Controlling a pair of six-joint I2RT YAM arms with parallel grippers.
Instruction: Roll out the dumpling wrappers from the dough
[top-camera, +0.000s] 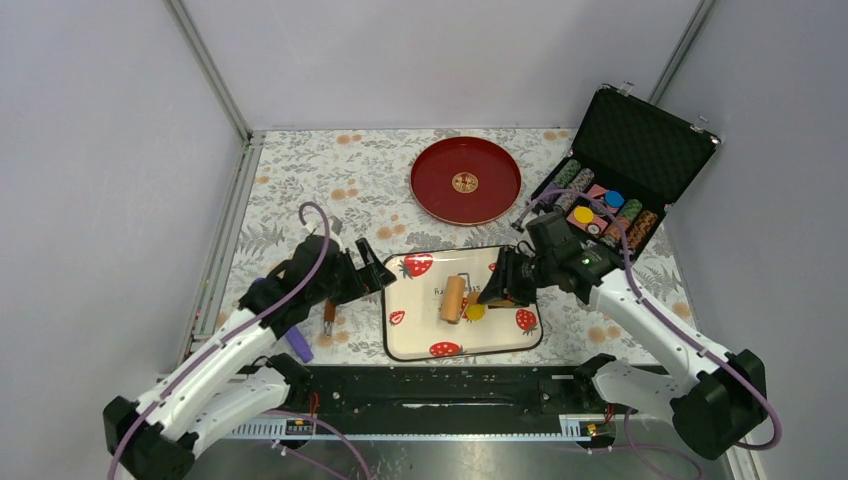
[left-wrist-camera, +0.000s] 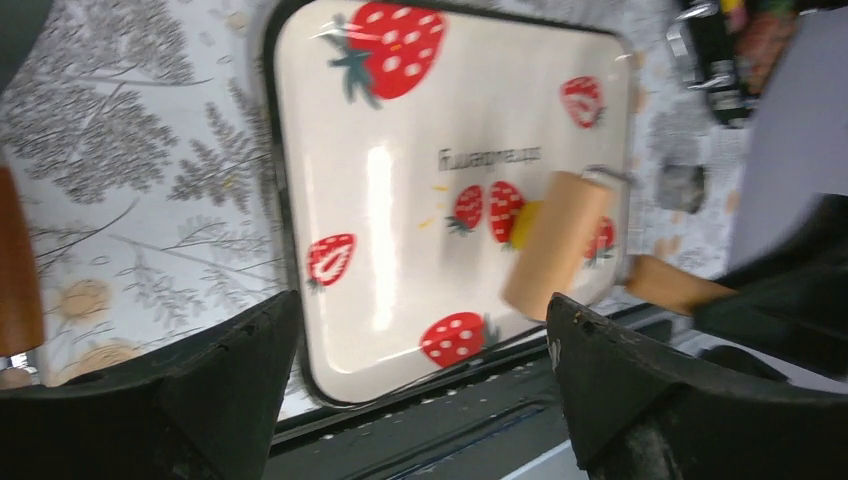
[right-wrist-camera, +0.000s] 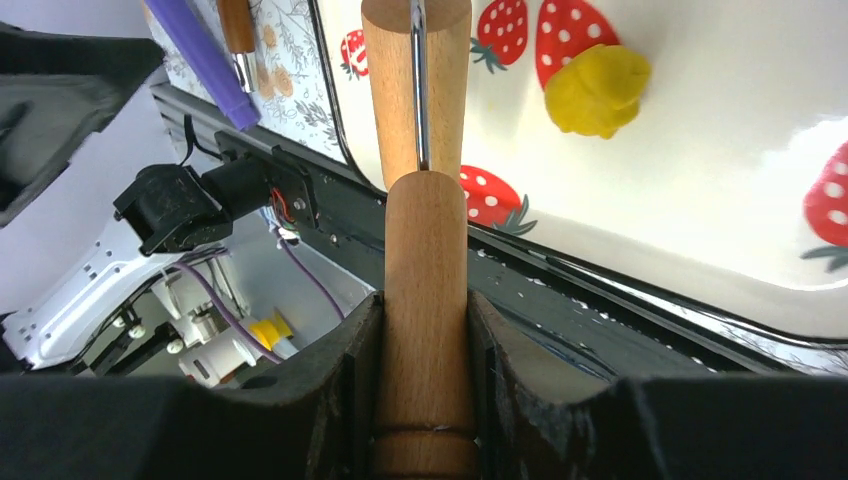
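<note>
The right gripper (right-wrist-camera: 425, 345) clamps the wooden handle of the rolling pin (top-camera: 453, 299); the dough (right-wrist-camera: 597, 90), a yellow lump, lies on the strawberry tray (top-camera: 410, 335) just beside the roller, ahead of that gripper; the left gripper (left-wrist-camera: 425, 340) hangs open at the tray's left edge, apart from the dough.

We record one lump of dough (right-wrist-camera: 598, 90): bright yellow, soft-looking, knobbly and thick, not rolled flat. It lies on the white strawberry-printed tray (top-camera: 420, 322), in the right half, partly over a printed strawberry. It sits just right of the roller (top-camera: 453, 299); we cannot tell whether they touch.
</note>
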